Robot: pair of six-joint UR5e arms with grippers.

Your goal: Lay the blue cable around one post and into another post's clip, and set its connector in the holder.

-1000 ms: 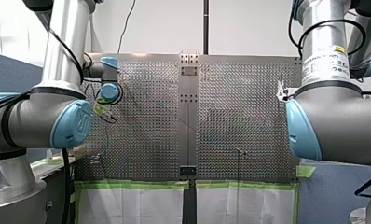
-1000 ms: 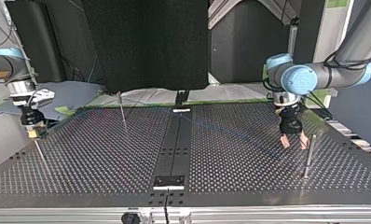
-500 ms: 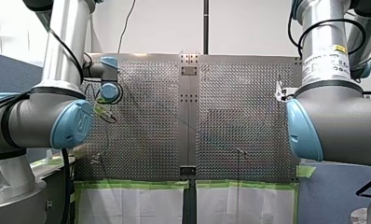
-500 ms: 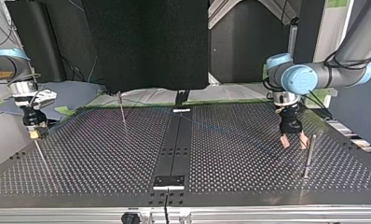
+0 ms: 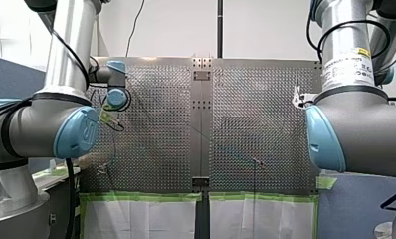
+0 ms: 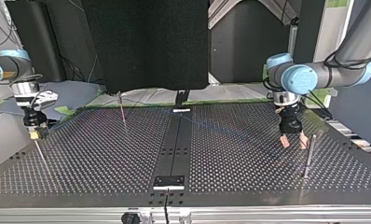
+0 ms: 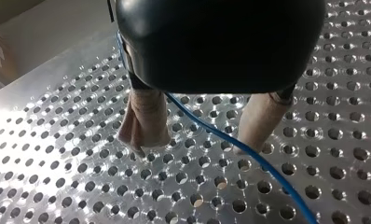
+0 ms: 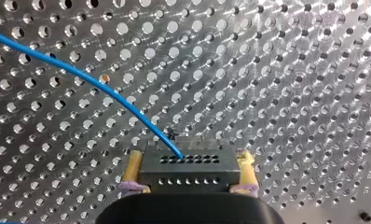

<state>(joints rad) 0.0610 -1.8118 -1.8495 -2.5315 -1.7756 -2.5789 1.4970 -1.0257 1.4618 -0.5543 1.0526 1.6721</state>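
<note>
The perforated table [image 6: 104,154] shows in each view. At its left edge in the top view, my right gripper [image 8: 189,156] pinches the connector [image 8: 188,170], with the cable [image 8: 104,88] running off from it. Near the opposite edge, beside a post [image 6: 308,156], my left gripper [image 7: 197,144] points down with its fingers spread and the cable passing between them.

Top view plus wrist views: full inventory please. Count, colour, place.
table: one, silver, perforated, under everything.
cable: one, blue, runs across the table from the connector.
connector: one, dark block, at the cable's end.
posts: three, thin metal; top view's far left-centre, its right, its left edge.
plates: two, dark, centre strip, top view's near and far edges.
tape: green, along the table edge nearest the front view.
arms: two, silver with blue joints.
left end effector: beige pads, open astride the cable.
right end effector: yellow pads, shut on the connector.
</note>
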